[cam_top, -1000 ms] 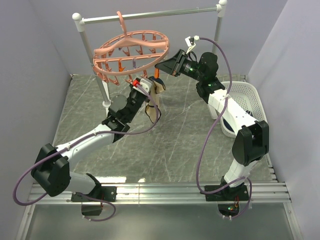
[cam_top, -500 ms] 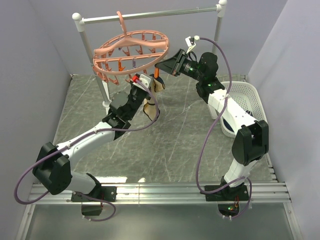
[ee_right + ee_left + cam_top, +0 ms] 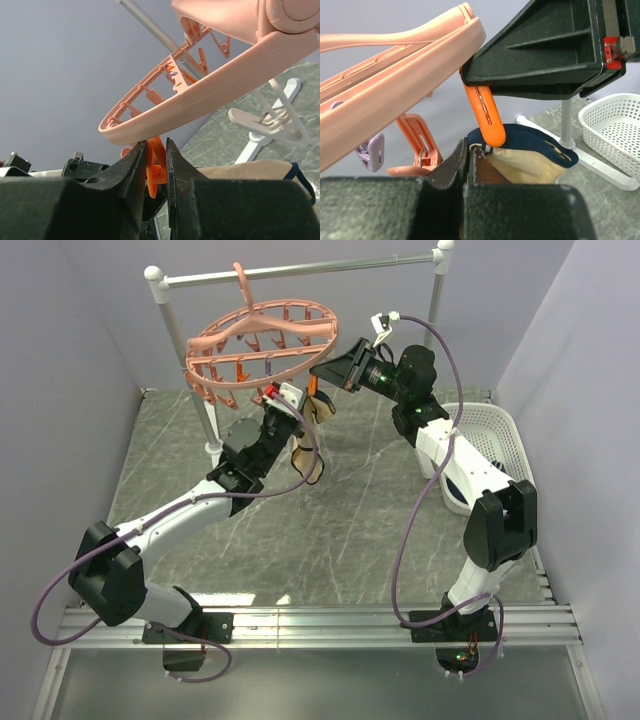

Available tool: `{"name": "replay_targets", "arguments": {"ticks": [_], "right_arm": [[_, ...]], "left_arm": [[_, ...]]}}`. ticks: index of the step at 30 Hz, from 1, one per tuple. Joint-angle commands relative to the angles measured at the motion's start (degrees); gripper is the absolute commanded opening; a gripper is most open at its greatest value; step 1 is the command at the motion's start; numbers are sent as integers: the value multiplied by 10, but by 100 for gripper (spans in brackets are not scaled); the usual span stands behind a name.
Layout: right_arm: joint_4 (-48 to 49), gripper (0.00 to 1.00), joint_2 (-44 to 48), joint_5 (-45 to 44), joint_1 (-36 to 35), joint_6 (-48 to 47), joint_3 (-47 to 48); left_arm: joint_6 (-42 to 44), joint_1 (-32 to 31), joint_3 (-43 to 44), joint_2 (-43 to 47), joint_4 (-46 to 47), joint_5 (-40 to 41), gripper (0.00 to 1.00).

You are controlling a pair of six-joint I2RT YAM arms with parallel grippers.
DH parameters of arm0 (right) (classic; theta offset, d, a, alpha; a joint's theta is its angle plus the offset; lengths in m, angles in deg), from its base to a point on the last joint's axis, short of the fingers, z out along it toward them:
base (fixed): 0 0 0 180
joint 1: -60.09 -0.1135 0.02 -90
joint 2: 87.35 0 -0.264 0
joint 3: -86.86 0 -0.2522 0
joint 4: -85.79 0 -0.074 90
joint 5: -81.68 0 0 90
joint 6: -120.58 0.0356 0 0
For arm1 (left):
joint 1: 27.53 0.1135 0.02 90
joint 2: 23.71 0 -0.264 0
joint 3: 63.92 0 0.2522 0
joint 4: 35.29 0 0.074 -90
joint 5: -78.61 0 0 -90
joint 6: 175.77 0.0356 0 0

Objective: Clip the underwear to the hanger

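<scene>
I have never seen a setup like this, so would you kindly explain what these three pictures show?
Gladly. These are two robot arms bolted at the near edge of a grey table, each ending in a two-fingered pincer. The wide picture looks down from above and behind them. The other two come from small cameras on the wrists, so each shows its own fingers at the bottom. On the table stand a silver rack and a white basket. A pink round hanger hangs from the rack. The left pincer is shut on the beige underwear, holding it up under the hanger. The right pincer squeezes an orange clip of the hanger, whose tip sits at the navy waistband.
</scene>
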Motion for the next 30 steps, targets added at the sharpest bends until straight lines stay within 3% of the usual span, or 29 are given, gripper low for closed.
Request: {"name": "replay_targets", "arguments": {"ticks": [1,10,15,17,30], "right_arm": [[24,0,-4,-11,-4,-2,-1],[27,0,1,-10,-3,-19,-4],[33,17,1,-6,-3,-19,-2],[33,29,1,-6,-3,-21,-2],[28,61,2,-3,-3,-23,4]], "left_arm": [[-22,1,35,1,7,6,0],[-37,6,55,-1,-2,2,0],[-35,6,48,4,-3,-7,0],[-35,6,48,6,-4,-11,0],[-36,6,50,5,-11,-16,0]]}}
